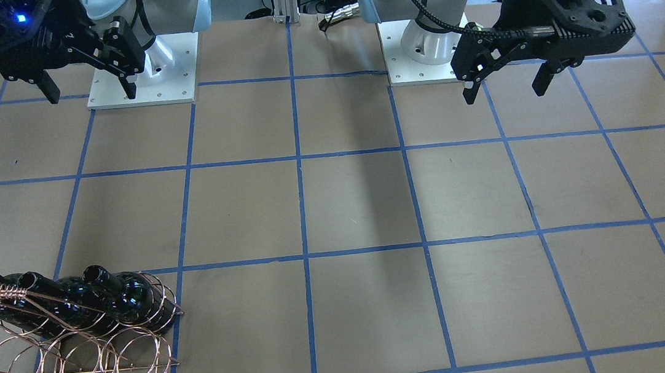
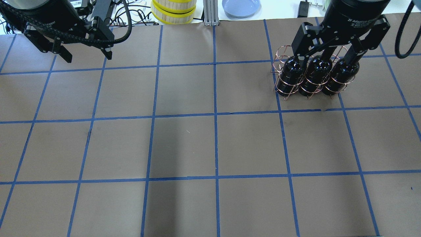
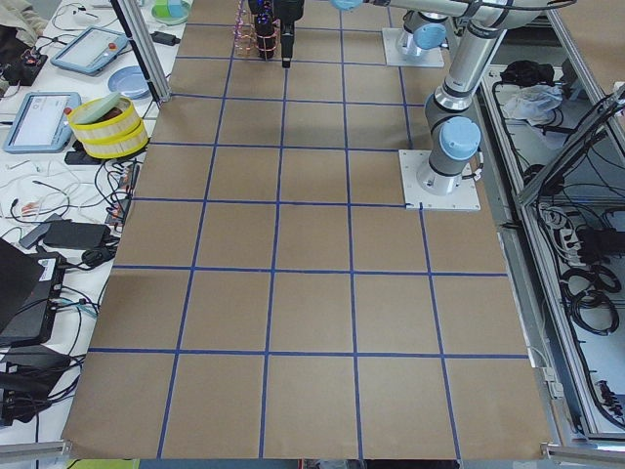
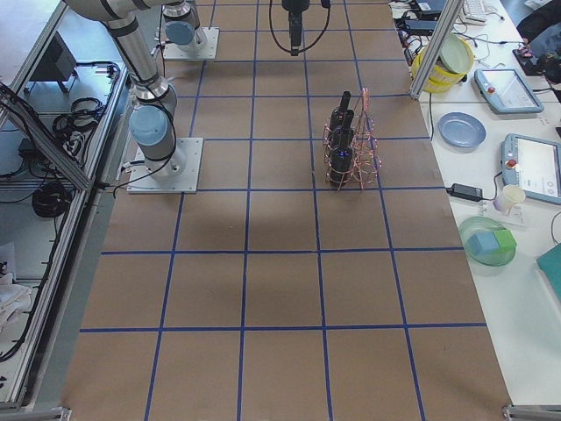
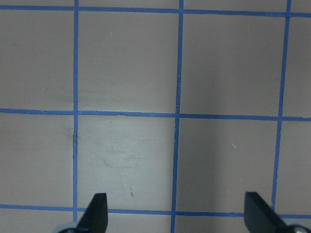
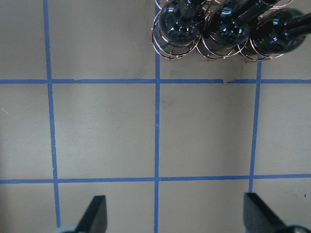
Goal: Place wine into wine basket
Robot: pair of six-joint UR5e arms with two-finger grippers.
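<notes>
Three glossy black wine bottles [image 2: 314,77] stand side by side in one row of the copper wire wine basket [image 1: 79,367], necks [image 1: 33,281] pointing up. The right wrist view shows the bottles [image 6: 228,26] and the basket's rings [image 6: 163,46] at its top edge. My right gripper [image 2: 325,59] hangs open and empty, high above the table on the robot's side of the basket, touching nothing; its fingers [image 6: 97,211] frame bare paper. My left gripper [image 1: 507,93] is open and empty over bare table [image 5: 175,213], far from the basket.
Brown paper with a blue tape grid covers the table [image 2: 210,144]. The arm bases [image 1: 141,70] [image 1: 423,47] stand at the robot's edge. A yellow-rimmed container [image 2: 172,11], a blue plate [image 2: 241,6] and a metal post [image 2: 210,13] sit past the far edge.
</notes>
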